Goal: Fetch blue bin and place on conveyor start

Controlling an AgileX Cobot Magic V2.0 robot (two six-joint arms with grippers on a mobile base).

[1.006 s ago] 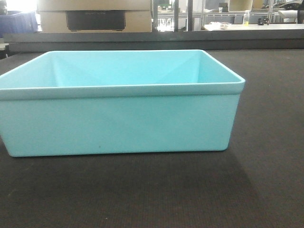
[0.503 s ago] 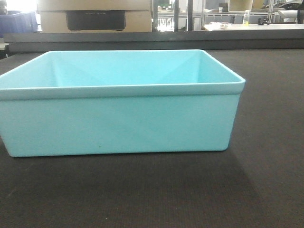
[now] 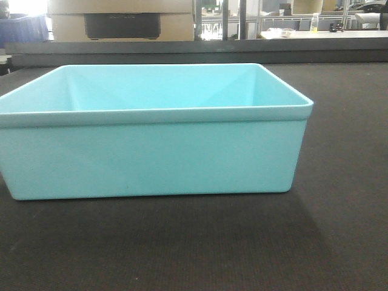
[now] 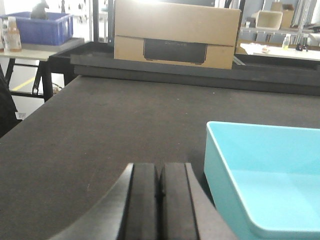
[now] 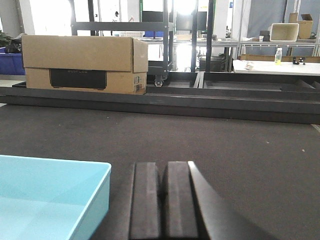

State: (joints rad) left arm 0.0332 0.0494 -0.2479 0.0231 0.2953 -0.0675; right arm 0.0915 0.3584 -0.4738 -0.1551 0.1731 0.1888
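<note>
The left gripper point(image 4: 160, 192), its black pads pressed together, hovered over the dark grey textured conveyor belt point(image 4: 115, 120). Just beside it stood the pale turquoise plastic bin point(image 4: 265, 175). A brown cardboard box point(image 4: 175, 32) sat beyond the belt's far edge.

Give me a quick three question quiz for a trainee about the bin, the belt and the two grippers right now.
1. True or false: the blue bin rests on the dark belt.
2. Which gripper sits off the bin's right side? A) left gripper B) right gripper
3. Fill in: both grippers' jaws are ____, holding nothing.

Key: 1 true. 2 B; in the right wrist view the bin lies to its left, while in the left wrist view the bin lies to the right. 3 shut.
</note>
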